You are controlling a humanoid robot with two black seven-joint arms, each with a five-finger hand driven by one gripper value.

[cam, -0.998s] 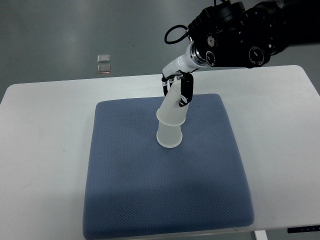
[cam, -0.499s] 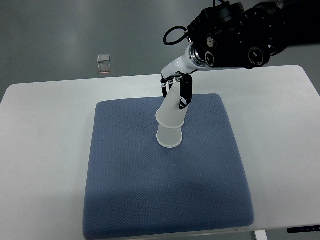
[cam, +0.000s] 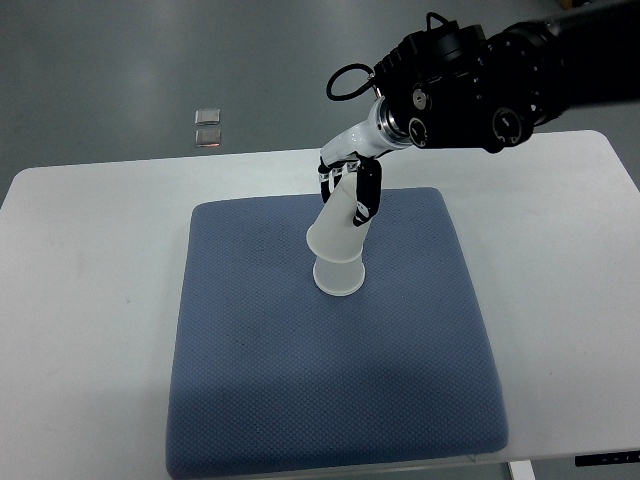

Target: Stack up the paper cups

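Note:
One white paper cup stands upside down on the blue mat (cam: 330,380), with another held over it. The lower cup (cam: 339,277) rests rim-down on the mat. The upper cup (cam: 337,230) is tilted and sits partly over the lower one. My right hand (cam: 349,188) comes in from the upper right and its fingers are curled around the upper cup's top end. The left arm is out of the picture.
The mat lies on a white table (cam: 80,300). Two small metal plates (cam: 208,127) sit on the grey floor beyond the table's far edge. The black right forearm (cam: 470,90) hangs over the table's far right part.
The right hand and the upper cup have shifted slightly left and down. The forearm has moved a little. The lower cup has stayed put.

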